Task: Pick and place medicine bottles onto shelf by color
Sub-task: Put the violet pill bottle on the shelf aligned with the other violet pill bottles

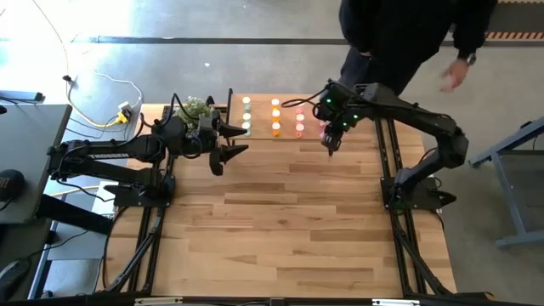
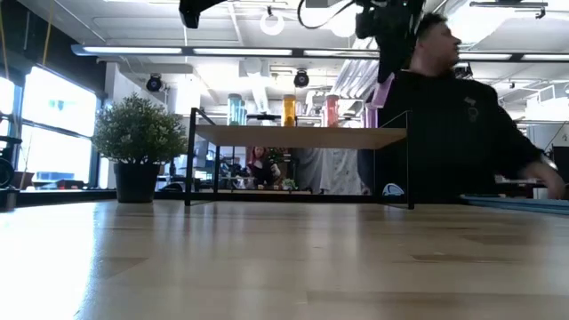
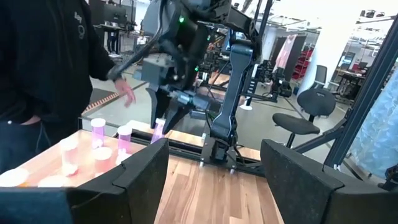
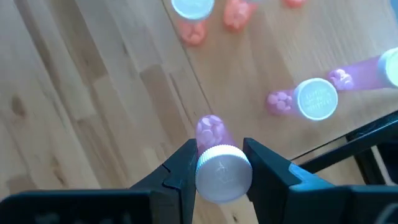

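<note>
As seen from above, the right end effector (image 1: 330,141) hangs at the near right corner of the shelf (image 1: 260,118), just off the pink column of bottles (image 1: 299,124). Rows of white-capped bottles stand on the shelf in colour columns. The left end effector (image 1: 228,149) waits at the shelf's left end, fingers apart and empty. A person (image 1: 408,34) stands behind the surface (image 1: 289,229).

Low view: the shelf (image 2: 298,136) carries upright bottles; a pink bottle (image 2: 383,92) hangs above its right end under the right end effector (image 2: 388,67). A potted plant (image 2: 138,147) stands to the left.

Left wrist view: the left fingers (image 3: 140,171) stand wide apart with nothing between. Beyond them the right end effector (image 3: 163,118) holds the pink bottle (image 3: 158,129) beside two pink bottles (image 3: 98,132) on the shelf.

Right wrist view: the right end effector (image 4: 216,163) is clamped on the white cap of the pink bottle (image 4: 214,152); the bottle's long axis leans off vertical, tilted. Another pink bottle (image 4: 316,98) stands near on the shelf board (image 4: 93,93). Judgement: the held bottle sits directly under the end effector, so lowering it clear of its neighbours is what the placement turns on; the right arm is nearer.
</note>
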